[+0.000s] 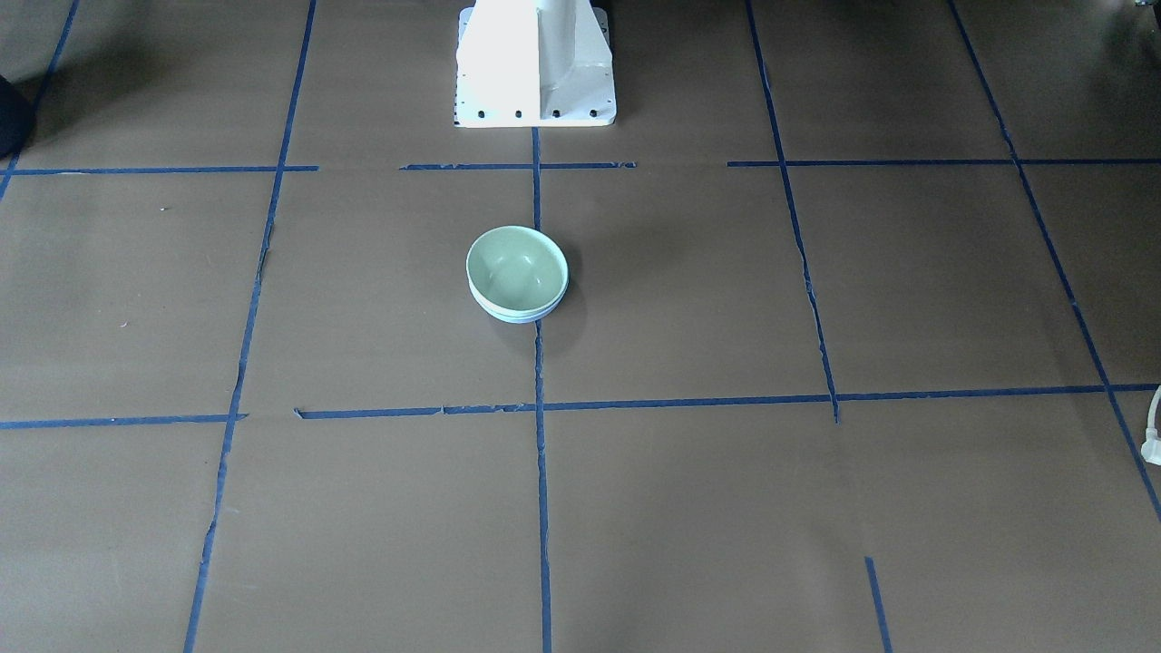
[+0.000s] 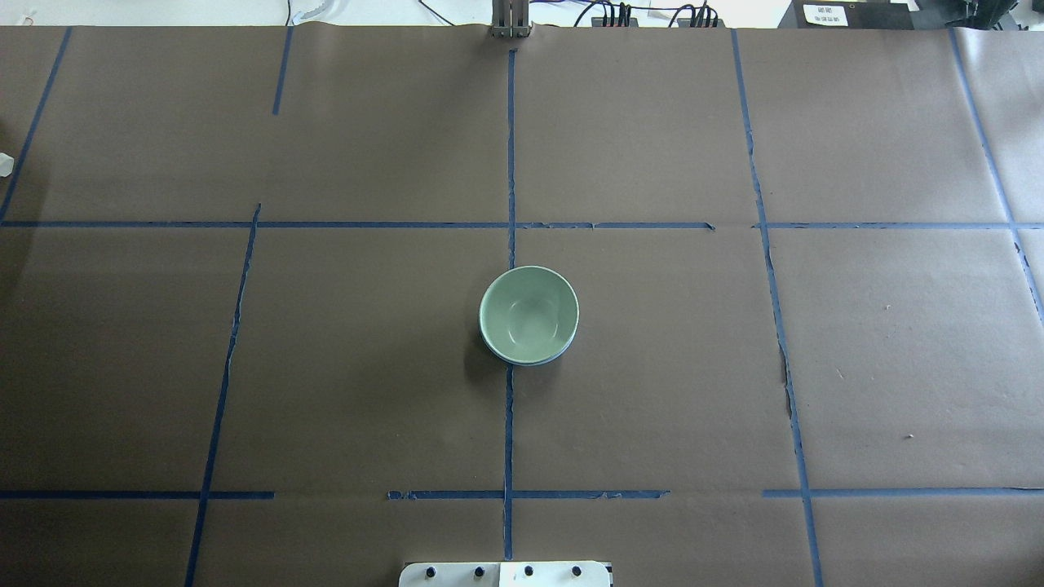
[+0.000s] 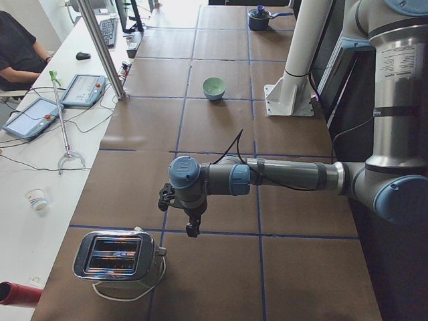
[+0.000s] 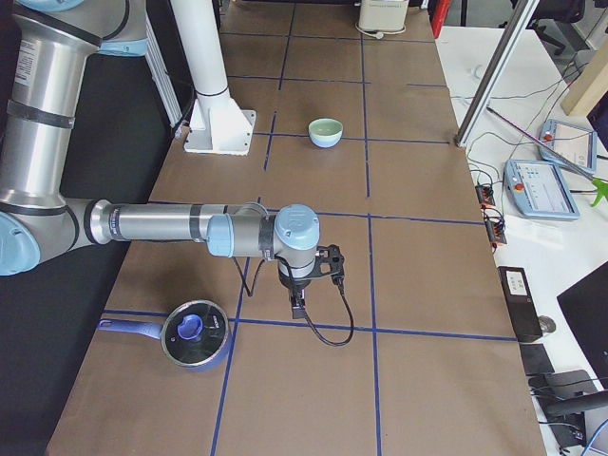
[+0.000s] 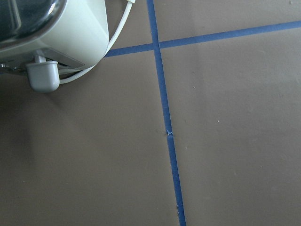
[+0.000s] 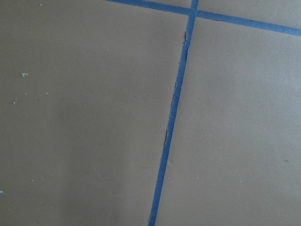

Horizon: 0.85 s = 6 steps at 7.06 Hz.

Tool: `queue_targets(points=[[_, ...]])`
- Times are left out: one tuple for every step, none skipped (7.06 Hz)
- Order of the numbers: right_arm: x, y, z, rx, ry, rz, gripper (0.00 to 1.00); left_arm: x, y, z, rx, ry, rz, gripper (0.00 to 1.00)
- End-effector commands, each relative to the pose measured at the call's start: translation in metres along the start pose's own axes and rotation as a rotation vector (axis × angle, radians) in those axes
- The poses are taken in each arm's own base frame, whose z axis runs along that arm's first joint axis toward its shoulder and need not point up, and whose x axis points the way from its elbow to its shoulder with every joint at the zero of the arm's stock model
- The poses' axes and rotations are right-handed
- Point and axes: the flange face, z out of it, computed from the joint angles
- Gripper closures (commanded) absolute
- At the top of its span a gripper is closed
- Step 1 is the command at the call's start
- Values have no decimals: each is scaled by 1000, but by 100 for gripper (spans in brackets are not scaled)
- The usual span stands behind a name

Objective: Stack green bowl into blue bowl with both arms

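Observation:
The green bowl [image 1: 517,268] sits nested inside the blue bowl [image 1: 519,316] at the middle of the table, on the centre tape line. Only the blue bowl's rim and lower wall show under it. The overhead view shows the same, green bowl [image 2: 528,314] in blue bowl [image 2: 530,361]. Both arms are far from the bowls and show only in the side views. My left gripper [image 3: 192,229] hangs over the table near the toaster. My right gripper [image 4: 297,308] hangs near the blue pot. I cannot tell whether either is open or shut. No fingers show in the wrist views.
A chrome toaster [image 3: 117,257] with a white cord stands at the table's left end; it also shows in the left wrist view [image 5: 51,28]. A blue lidded pot [image 4: 195,334] stands at the right end. The white pedestal base [image 1: 535,63] stands behind the bowls.

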Motion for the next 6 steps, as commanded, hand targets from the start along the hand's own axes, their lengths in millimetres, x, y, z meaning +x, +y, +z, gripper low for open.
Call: queue_targets(points=[[1, 0, 1, -2, 0, 2, 0, -2, 0, 2, -4, 1, -4, 0], [-1, 0, -1, 2, -6, 0, 0, -4, 1, 4, -8, 0, -8, 0], [-2, 0, -1, 3, -5, -1, 0, -4, 2, 4, -8, 0, -52, 0], [-2, -1, -2, 5, -5, -2, 0, 0, 0, -1, 4, -1, -83, 0], [-2, -1, -2, 5, -5, -3, 0, 0, 0, -2, 4, -1, -81, 0], [-3, -1, -2, 6, -5, -3, 0, 1, 0, -3, 7, -2, -77, 0]])
